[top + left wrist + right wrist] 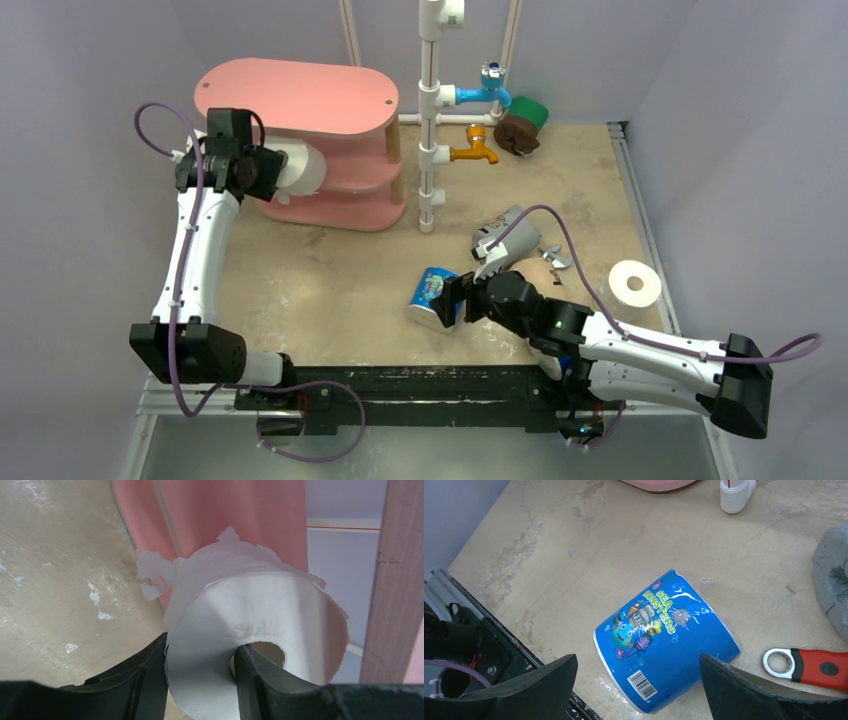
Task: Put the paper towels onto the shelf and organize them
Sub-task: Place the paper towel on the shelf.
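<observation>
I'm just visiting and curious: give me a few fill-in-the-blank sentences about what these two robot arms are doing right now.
The left gripper holds a bare roll at the pink shelf; that roll is ____ in colour.
The right gripper hangs open over a printed roll wrapped in ____.
The wrench lying beside it has a ____ handle.
Missing words: white, blue, red.

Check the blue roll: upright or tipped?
Tipped. The blue roll lies on its side on the table, printed wrapper facing up.
</observation>
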{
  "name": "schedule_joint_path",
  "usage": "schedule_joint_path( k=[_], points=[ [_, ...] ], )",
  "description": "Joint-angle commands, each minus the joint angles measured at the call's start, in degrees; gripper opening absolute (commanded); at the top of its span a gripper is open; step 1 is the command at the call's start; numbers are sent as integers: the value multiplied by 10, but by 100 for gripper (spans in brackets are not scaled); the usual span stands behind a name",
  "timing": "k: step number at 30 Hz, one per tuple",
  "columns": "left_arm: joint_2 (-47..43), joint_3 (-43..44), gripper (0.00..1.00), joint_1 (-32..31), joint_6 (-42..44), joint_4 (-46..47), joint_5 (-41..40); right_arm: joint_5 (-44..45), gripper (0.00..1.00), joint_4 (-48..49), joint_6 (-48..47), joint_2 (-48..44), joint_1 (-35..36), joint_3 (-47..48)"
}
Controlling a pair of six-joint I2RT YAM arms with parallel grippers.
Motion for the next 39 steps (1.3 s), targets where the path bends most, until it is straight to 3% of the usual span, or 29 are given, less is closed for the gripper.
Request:
schedule_joint_path(
  k=[1,5,6,7,21,28,32,39],
  points=[
    [-27,4,40,-4,-3,73,27,3,94,9,2,-1,1,-2],
    [-23,15,42,-4,2,57,29,1,94,8,3,-3,1,-2],
    [-22,18,51,-4,4,51,28,1,94,8,3,-3,1,-2],
    [-20,22,53,-4,6,45,27,0,94,8,3,-3,1,-2],
    [-9,37,54,-4,18,14,33,-4,94,8,2,0,1,-3],
    [-13,22,55,-4,29,45,49,-6,94,12,4,6,1,-4],
    [-30,-7,67,-4,32,88,56,-6,94,12,4,4,1,-7],
    [-30,-15,69,-4,40,106,64,-5,94,13,5,5,1,-8]
  ],
)
